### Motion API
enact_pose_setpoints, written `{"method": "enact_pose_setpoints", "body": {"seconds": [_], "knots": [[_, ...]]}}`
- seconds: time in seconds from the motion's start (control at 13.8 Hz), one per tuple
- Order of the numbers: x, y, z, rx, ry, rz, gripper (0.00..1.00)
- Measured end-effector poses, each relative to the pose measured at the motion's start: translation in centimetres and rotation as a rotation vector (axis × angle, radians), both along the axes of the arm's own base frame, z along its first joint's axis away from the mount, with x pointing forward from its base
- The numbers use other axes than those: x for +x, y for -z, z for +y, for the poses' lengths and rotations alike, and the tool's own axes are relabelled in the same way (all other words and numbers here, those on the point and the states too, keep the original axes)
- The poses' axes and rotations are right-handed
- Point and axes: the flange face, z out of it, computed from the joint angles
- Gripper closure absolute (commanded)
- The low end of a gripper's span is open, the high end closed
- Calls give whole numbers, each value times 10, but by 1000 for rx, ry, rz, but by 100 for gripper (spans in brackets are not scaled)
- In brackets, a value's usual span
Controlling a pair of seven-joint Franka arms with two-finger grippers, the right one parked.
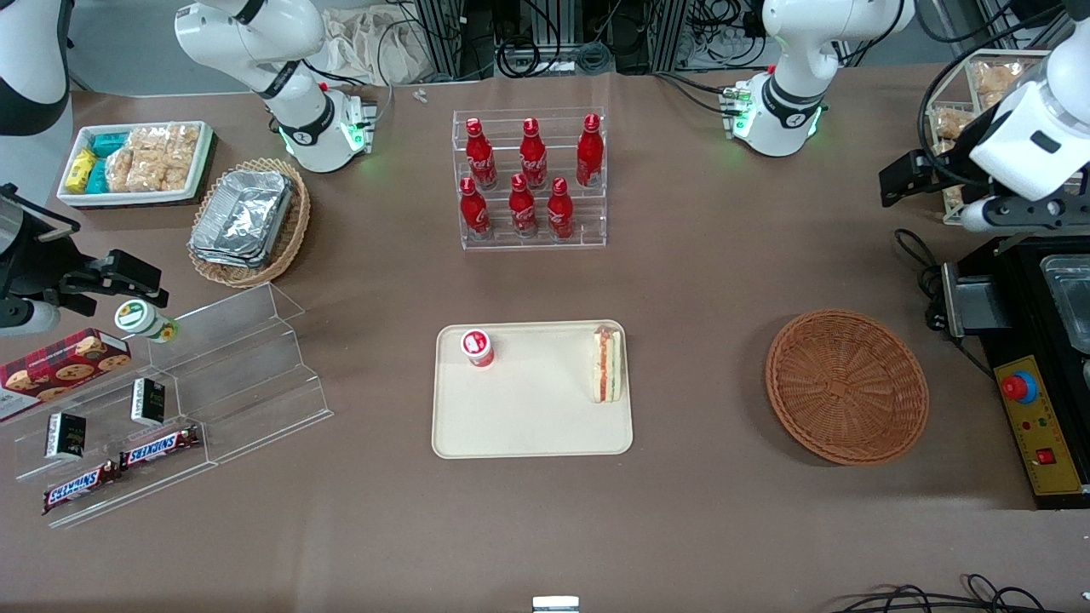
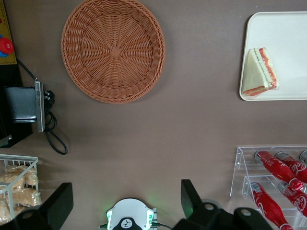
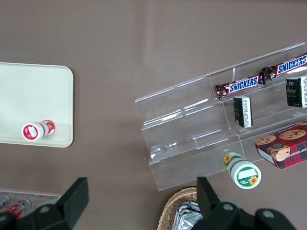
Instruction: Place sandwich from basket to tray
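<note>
Raised high over the working arm's end of the table, wrist camera aimed straight down — gripper (image 2: 124,206) with fingers (image 2: 60,203) spread wide, nothing between them. Well apart from the basket (image 1: 846,385), which sits bare on the brown table (image 1: 698,281). Sandwich (image 1: 607,363) lying on the tray (image 1: 528,426) against the rim nearest the basket, filling stripes showing, with a small red-and-white bottle (image 1: 478,347) at the tray's corner toward the parked arm.

Brown table (image 1: 698,281) with tray (image 1: 528,426), basket (image 1: 847,387)
</note>
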Motion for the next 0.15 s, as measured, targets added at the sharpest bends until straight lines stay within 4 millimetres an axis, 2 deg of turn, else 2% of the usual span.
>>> {"method": "enact_pose_setpoints", "body": {"seconds": [0.15], "knots": [[2,2,-11,-1,20,-5,0]]}}
